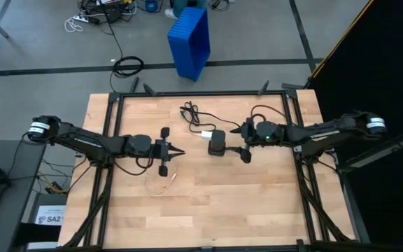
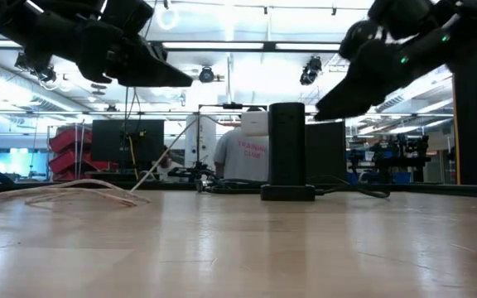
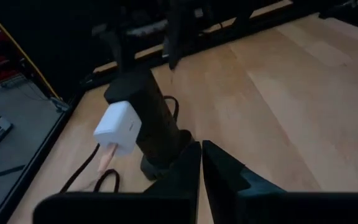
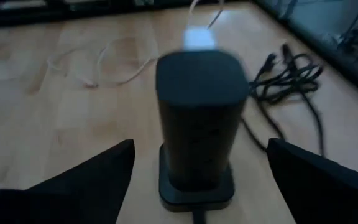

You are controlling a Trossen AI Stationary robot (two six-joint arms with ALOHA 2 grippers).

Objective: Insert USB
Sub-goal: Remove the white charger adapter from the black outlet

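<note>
On the left of the table (image 1: 208, 210), the left claw (image 1: 179, 153) hangs with its fingers pressed together, holding nothing. A thin pale cable (image 1: 163, 183) lies loose on the wood just beside it; its plug end is too small to make out. At the middle stands the black charging tower (image 1: 217, 143), upright on its base, a white adapter (image 3: 117, 128) stuck to its side, which the low view shows. A black cord (image 1: 193, 115) trails behind it. The right claw (image 1: 243, 140) hovers just beside the tower, fingers spread wide and empty. Beyond the table a blue bin (image 1: 190, 40) sits on the floor.
</note>
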